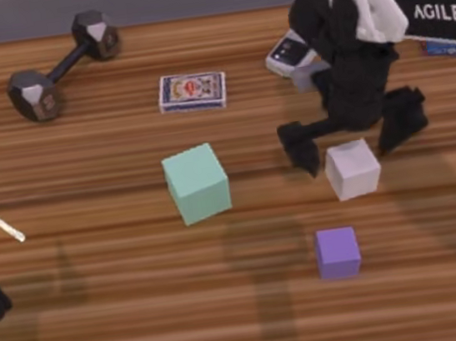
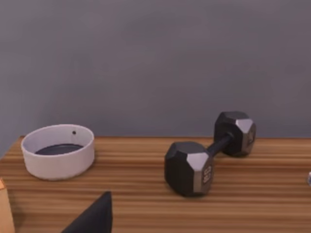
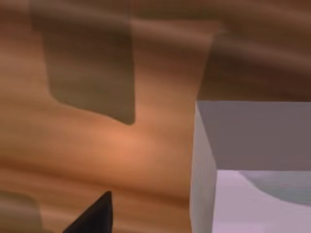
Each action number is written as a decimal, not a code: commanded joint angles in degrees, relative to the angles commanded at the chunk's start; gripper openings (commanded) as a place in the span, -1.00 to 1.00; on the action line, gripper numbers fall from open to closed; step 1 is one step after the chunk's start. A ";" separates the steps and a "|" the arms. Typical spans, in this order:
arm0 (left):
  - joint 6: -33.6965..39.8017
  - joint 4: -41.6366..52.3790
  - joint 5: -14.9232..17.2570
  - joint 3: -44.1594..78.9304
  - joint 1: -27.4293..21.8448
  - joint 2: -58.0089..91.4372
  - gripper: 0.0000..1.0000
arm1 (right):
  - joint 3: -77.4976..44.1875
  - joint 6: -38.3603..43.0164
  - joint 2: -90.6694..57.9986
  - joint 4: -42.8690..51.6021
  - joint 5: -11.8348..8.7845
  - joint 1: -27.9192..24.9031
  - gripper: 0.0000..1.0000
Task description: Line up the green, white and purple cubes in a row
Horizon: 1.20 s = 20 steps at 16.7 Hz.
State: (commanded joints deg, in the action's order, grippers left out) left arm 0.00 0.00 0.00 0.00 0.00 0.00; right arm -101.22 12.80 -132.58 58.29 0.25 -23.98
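right of centre on the wooden tabletop, the right tool hangs spread just behind the matte off-white cube; the pale mint-green cube sits left, the small violet-purple cube nearer; the left arm is parked at the left edge.

3 cubes, 1 dumbbell, 1 card box, 1 bowl.

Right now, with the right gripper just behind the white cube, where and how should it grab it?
From straight above, closing on two opposite flat side faces of the white cube. It sits flat, slightly rotated, with clear table around it. The right gripper still hangs just behind it, fingers open.
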 joint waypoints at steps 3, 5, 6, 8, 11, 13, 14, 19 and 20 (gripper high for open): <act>0.00 0.00 0.00 0.00 0.00 0.00 1.00 | 3.70 0.00 -2.47 -6.14 0.02 0.03 1.00; 0.00 0.00 0.00 0.00 0.00 0.00 1.00 | 4.50 0.01 -3.13 -7.29 0.03 0.02 1.00; 0.00 0.00 0.00 0.00 0.00 0.00 1.00 | 4.50 0.01 -3.13 -7.29 0.03 0.02 1.00; 0.00 0.00 0.00 0.00 0.00 0.00 1.00 | 4.50 0.01 -3.13 -7.29 0.03 0.02 1.00; 0.00 0.00 0.00 0.00 0.00 0.00 1.00 | 4.50 0.01 -3.13 -7.29 0.03 0.02 0.55; 0.00 0.00 0.00 0.00 0.00 0.00 1.00 | 4.50 0.01 -3.13 -7.29 0.03 0.02 0.25; 0.00 0.00 0.00 0.00 0.00 0.00 1.00 | 4.50 0.01 -3.13 -7.29 0.03 0.02 0.10; 0.00 0.00 0.00 0.00 0.00 0.00 1.00 | 4.50 0.01 -3.13 -7.29 0.03 0.02 -0.66; 0.00 0.00 0.00 0.00 0.00 0.00 1.00 | 4.50 0.01 -3.13 -7.29 0.03 0.02 -0.81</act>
State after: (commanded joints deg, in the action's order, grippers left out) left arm 0.00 0.00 0.00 0.00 0.00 0.00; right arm -96.72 12.81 -135.71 51.00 0.28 -23.96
